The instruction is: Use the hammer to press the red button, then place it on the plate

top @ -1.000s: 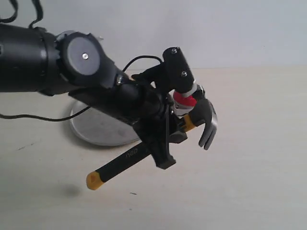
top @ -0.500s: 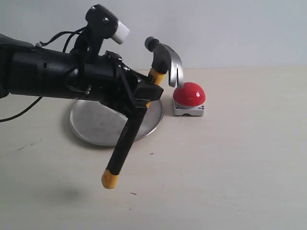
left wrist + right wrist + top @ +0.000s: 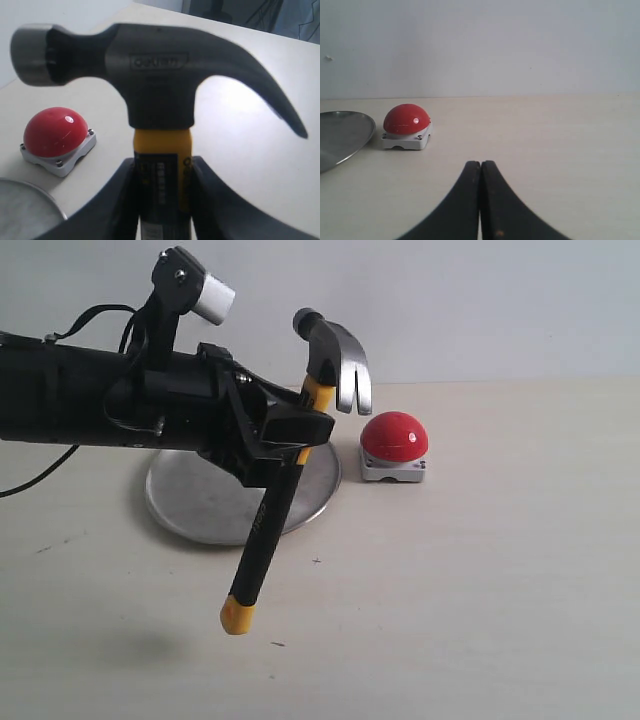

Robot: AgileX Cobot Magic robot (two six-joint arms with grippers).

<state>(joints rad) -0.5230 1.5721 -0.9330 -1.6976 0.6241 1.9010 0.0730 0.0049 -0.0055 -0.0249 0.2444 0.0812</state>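
Observation:
My left gripper (image 3: pixel 295 435) is shut on the hammer (image 3: pixel 272 510), gripping its yellow neck band. The dark steel head (image 3: pixel 335 355) is raised in the air, up and left of the red button (image 3: pixel 394 436), not touching it. The handle's yellow end (image 3: pixel 236 616) hangs down toward the table front. In the left wrist view the hammer head (image 3: pixel 160 70) fills the frame, with the red button (image 3: pixel 55 132) beyond it. The plate (image 3: pixel 200 500) lies behind the arm. My right gripper (image 3: pixel 480 167) is shut and empty, short of the red button (image 3: pixel 406 119).
The left arm (image 3: pixel 100 400) stretches in from the left over the plate. The plate's rim (image 3: pixel 350 135) shows in the right wrist view. The tabletop (image 3: pixel 500 570) is pale wood against a light wall.
The left arm has swung back to the left and lifted the hammer away from the red button. The head went from low beside the dome to up and left of it.

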